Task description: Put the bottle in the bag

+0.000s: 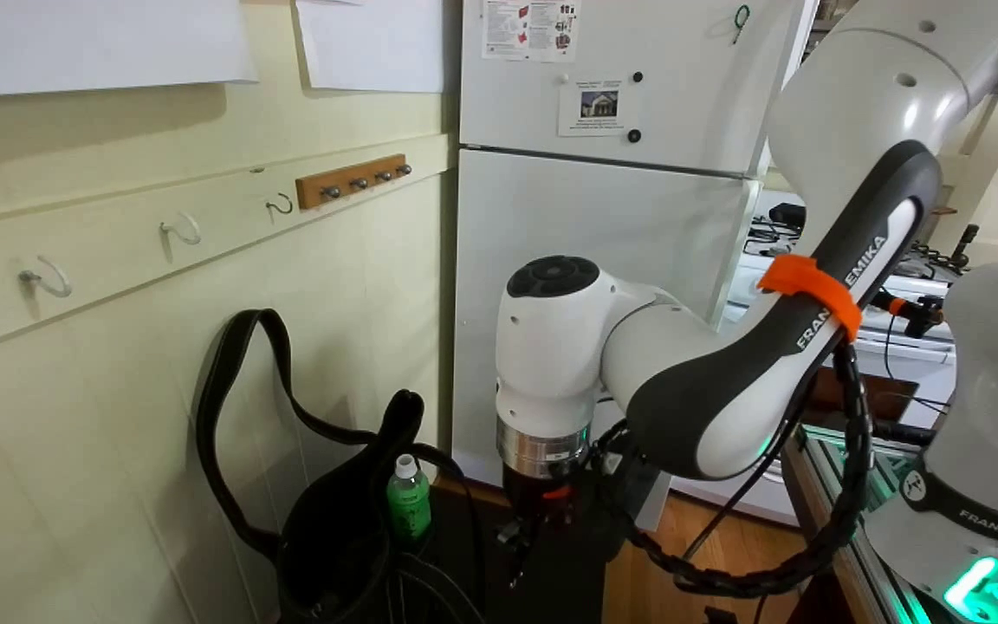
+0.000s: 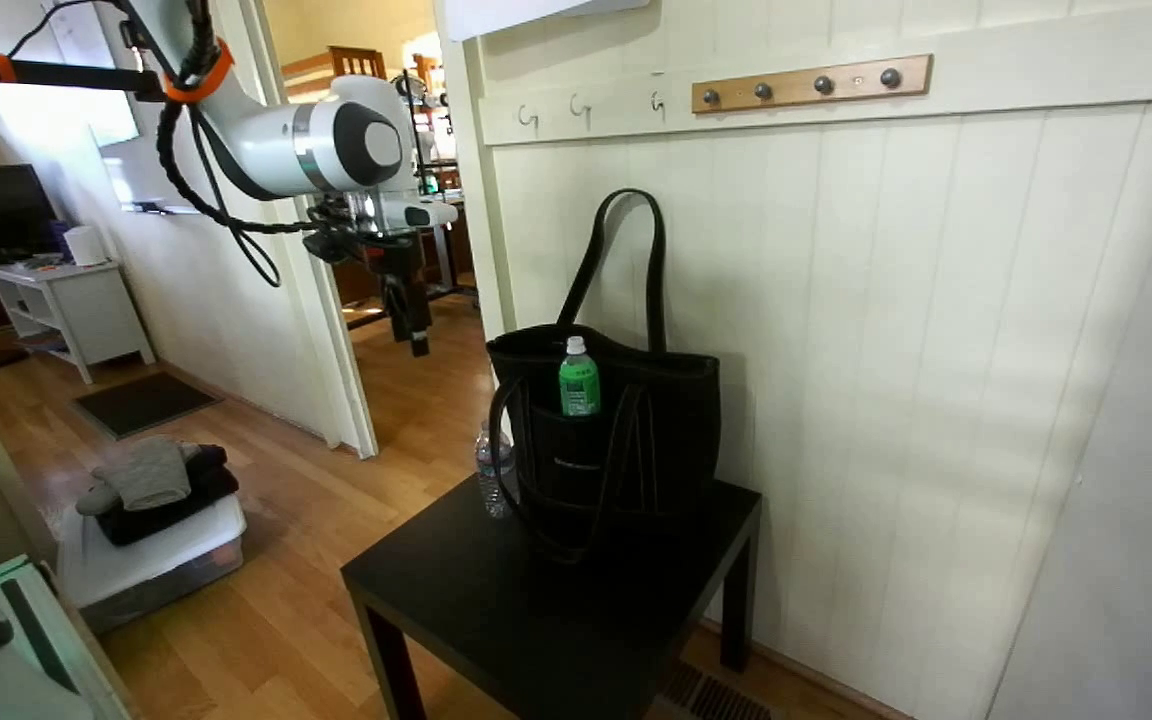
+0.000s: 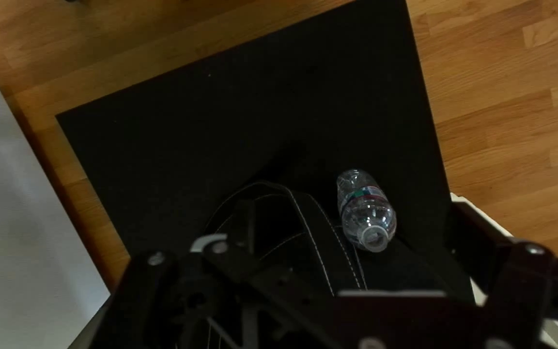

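The small bright green bottle with a pale top (image 2: pixel 579 385) stands upright in the outer front pocket of the large black bag (image 2: pixel 681 430). The bottle (image 1: pixel 410 505) and bag (image 1: pixel 326 529) also show in the other picture from outside, with the bag's shoulder strap looped up against the wall. In the wrist view, a stitched handle of the bag (image 3: pixel 315 237) shows; the green bottle is not visible there. My gripper (image 3: pixel 359 232) is open, its fingers wide apart with nothing between them. In both exterior views the gripper (image 1: pixel 516 555) (image 2: pixel 413 330) hangs pointing down, apart from the bag.
A clear plastic bottle with no cap (image 3: pixel 366 213) stands on the black table (image 2: pixel 536 620) close beside the bag; it also shows in an exterior view (image 2: pixel 492 475). A panelled wall (image 2: pixel 936 300) with hooks is behind the bag. A white fridge (image 1: pixel 594 225) stands at the table's side.
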Robot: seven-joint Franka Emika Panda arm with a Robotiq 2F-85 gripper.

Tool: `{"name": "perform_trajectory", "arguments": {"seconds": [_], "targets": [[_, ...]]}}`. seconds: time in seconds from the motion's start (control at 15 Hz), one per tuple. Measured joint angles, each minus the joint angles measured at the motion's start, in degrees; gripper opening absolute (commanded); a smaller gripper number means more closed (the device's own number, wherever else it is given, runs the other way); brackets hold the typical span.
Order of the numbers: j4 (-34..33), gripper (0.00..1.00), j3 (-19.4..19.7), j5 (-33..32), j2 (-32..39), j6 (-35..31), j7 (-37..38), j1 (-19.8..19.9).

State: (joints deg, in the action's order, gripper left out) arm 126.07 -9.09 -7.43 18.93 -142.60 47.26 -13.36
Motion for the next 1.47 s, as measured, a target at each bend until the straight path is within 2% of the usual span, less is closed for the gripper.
{"name": "perform_trajectory", "arguments": {"seconds": [0.2,0.87,1.47], "targets": [[-3.41,1.00,1.95,-0.12,5.36,-1.06,0.16,-1.84],[-14.22,1.00,8.62,-0.61,21.49,-12.57,-0.07,-10.55],[-24.15,1.00,13.38,-0.59,30.65,-13.32,-2.25,-13.53]]}}
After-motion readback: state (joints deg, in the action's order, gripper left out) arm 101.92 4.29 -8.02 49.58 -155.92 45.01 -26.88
